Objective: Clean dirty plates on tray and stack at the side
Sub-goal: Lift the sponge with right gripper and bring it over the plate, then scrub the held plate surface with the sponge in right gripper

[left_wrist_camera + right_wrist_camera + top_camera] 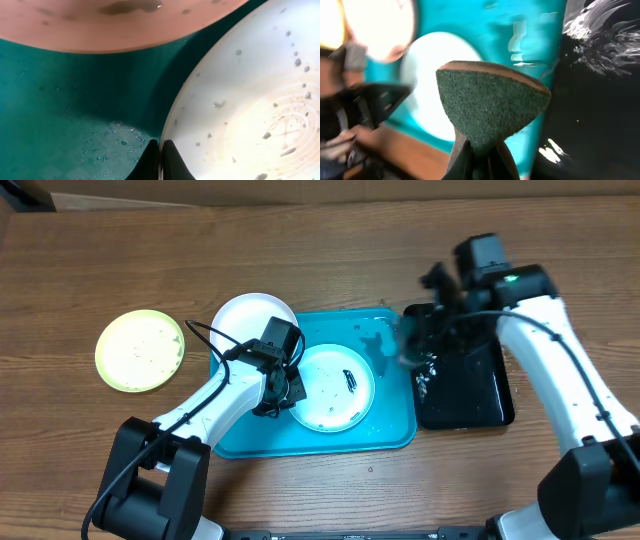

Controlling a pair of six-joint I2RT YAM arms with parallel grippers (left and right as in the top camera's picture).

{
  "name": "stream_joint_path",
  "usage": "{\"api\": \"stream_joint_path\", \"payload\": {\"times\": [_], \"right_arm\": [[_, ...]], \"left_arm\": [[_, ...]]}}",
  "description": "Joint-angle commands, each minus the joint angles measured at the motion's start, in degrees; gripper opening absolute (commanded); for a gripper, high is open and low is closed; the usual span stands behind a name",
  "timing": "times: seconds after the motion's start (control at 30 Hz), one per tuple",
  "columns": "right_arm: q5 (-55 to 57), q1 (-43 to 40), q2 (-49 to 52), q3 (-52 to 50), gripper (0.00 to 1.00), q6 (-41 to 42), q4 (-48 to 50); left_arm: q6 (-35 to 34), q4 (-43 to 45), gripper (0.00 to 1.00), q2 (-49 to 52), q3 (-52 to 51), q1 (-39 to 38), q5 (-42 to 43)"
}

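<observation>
The pale-blue-rimmed plate [335, 387] lies in the middle of the turquoise tray [390, 435], with a dark smear near its centre. My left gripper [275, 395] is shut on this plate's left rim; in the left wrist view the jaws [161, 160] pinch the edge of the speckled plate [240, 100]. The all-white plate [255, 318] sits at the tray's back-left corner. The yellow-green-rimmed plate [140, 350] lies on the table to the left. My right gripper [415, 350] is shut on a green scouring sponge [492, 107] held above the tray's right edge.
A glossy black tray [465, 385], wet with water, stands right of the turquoise tray. It also shows in the right wrist view [600, 100]. The wooden table [330, 240] surrounds everything.
</observation>
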Motion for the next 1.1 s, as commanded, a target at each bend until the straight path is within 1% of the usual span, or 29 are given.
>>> {"api": "stream_joint_path", "payload": {"times": [0.0, 0.1, 0.2, 0.3, 0.4, 0.67, 1.07], "right_arm": [[-3.8, 6.8, -0.9, 0.9, 0.04, -0.4, 2.2], [2.7, 12.7, -0.1, 0.9, 0.04, 0.5, 4.6], [13.5, 17.7, 1.8, 0.9, 0.04, 2.9, 5.9], [23.2, 21.4, 4.4, 0.6, 0.04, 5.4, 7.0], [28.3, 23.5, 7.8, 0.6, 0.04, 6.3, 8.3], [29.3, 23.9, 13.5, 0.6, 0.04, 7.6, 11.1], [26.9, 23.9, 19.3, 0.6, 0.04, 8.0, 11.1]], "left_arm": [[1.1, 0.1, 0.04, 0.7, 0.5, 0.3, 0.3], [1.1, 0.1, 0.04, 0.7, 0.5, 0.3, 0.3], [1.3, 0.0, 0.04, 0.7, 0.5, 0.3, 0.3], [1.3, 0.0, 0.04, 0.7, 0.5, 0.3, 0.3], [1.3, 0.0, 0.04, 0.7, 0.5, 0.3, 0.3], [1.4, -0.2, 0.04, 0.7, 0.5, 0.3, 0.3], [1.5, -0.2, 0.04, 0.7, 0.5, 0.3, 0.3]]}}
